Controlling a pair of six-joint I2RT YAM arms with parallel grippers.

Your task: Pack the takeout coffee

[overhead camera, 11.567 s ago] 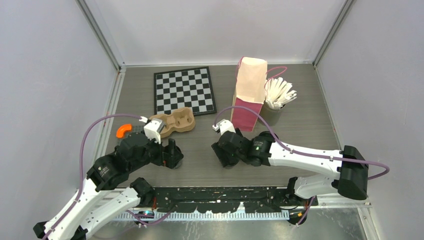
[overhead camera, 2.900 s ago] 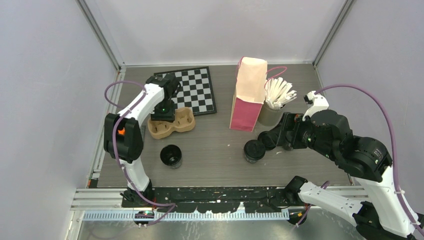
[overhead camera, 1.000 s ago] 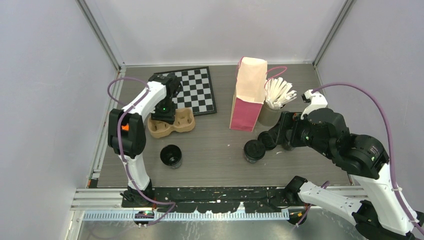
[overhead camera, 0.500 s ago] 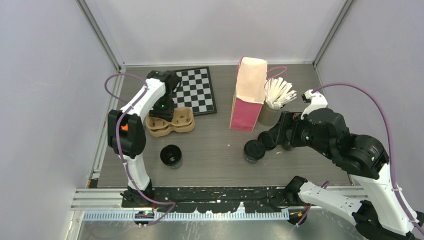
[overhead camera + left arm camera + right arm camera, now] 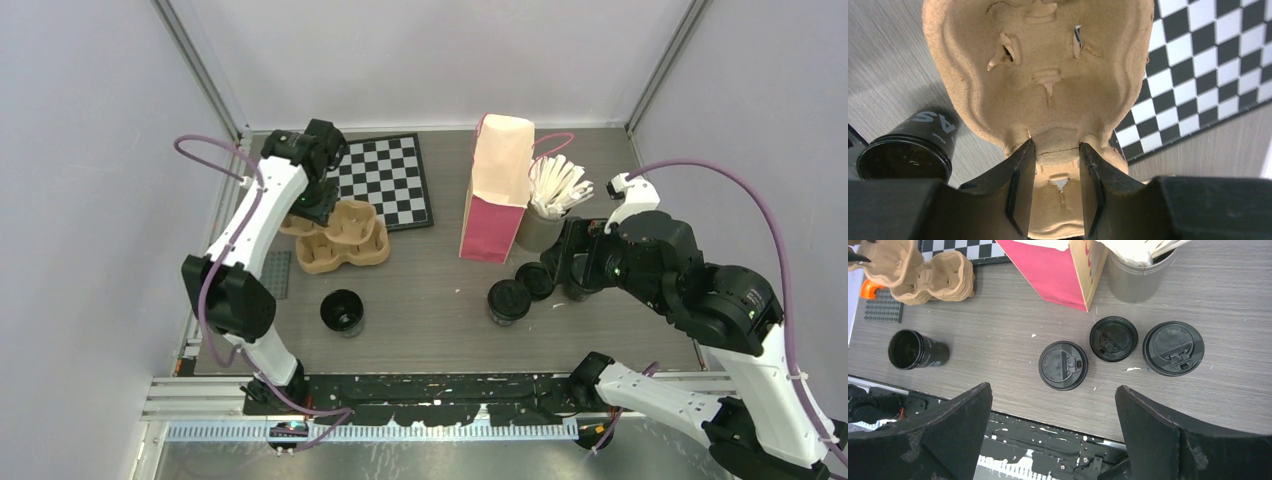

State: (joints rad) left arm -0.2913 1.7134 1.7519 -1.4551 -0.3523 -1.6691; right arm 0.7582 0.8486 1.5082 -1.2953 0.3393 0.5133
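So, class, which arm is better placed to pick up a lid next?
Probably right. Its open, empty right gripper hangs over the lids, while the left gripper is shut on a tray by the checkerboard, far from them.

The cup [image 5: 913, 349] and lids [image 5: 1063, 365] are black, the trays [image 5: 345, 238] tan, the board [image 5: 385, 180] black-and-white chequered, the bag [image 5: 493, 218] magenta, the table [image 5: 430, 325] grey.

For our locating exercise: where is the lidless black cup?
Top view: the lidless cup stands on the left half of the table, nearer the arms than the resting cardboard tray, left of the nearest black lid.
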